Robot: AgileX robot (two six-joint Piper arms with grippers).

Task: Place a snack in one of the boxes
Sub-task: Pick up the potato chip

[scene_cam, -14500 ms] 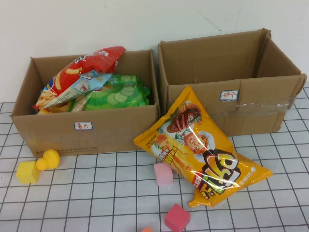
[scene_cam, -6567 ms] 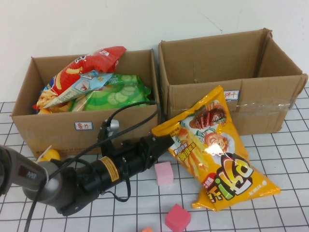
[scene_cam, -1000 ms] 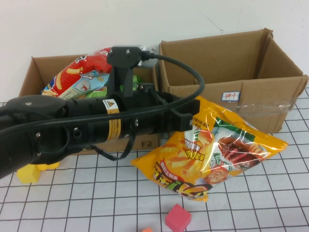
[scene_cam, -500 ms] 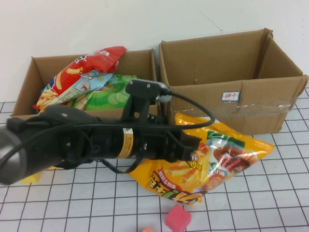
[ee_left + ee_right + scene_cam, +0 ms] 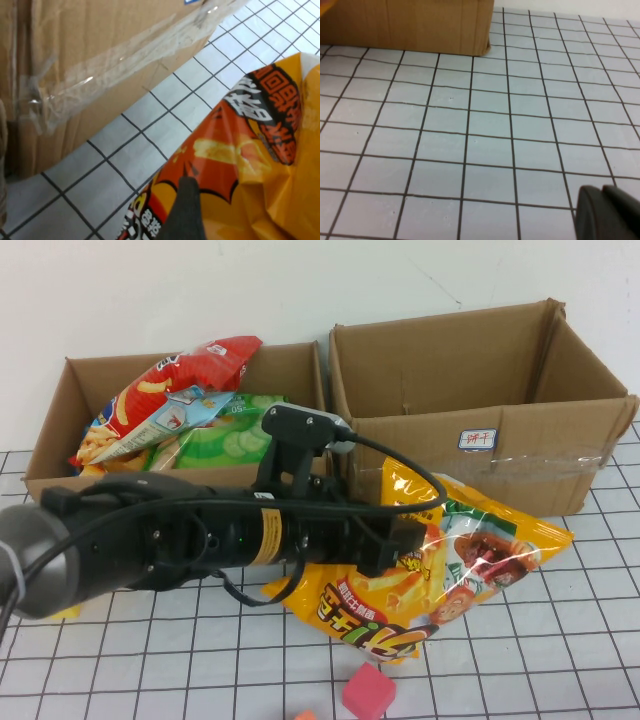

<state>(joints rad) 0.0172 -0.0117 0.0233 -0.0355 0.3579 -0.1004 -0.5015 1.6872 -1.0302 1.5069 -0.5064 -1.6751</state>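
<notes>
A: High view? Where was the snack?
B: The left gripper [image 5: 400, 545] pinched the yellow chip bag [image 5: 440, 570] at its left edge. The bag sat low on the grid table [image 5: 560, 640], just in front of the right box [image 5: 480, 390], not inside. Likely gripped at the edge so it could hang and clear the wall. The left box [image 5: 170, 490] already held 3 bags.
A: Left wrist?
B: 1 dark finger [image 5: 185, 210] pressed on the orange film of the bag [image 5: 250, 165], the taped box wall [image 5: 100, 65] close by.
A: Right wrist?
B: The right gripper [image 5: 607, 212] hung over bare tiles, its fingertips pressed together, nothing held. A box corner [image 5: 445, 25] showed beyond. Probably parked; it was absent from the high view.
A: Stage?
B: Bag held, drop not yet done.
</notes>
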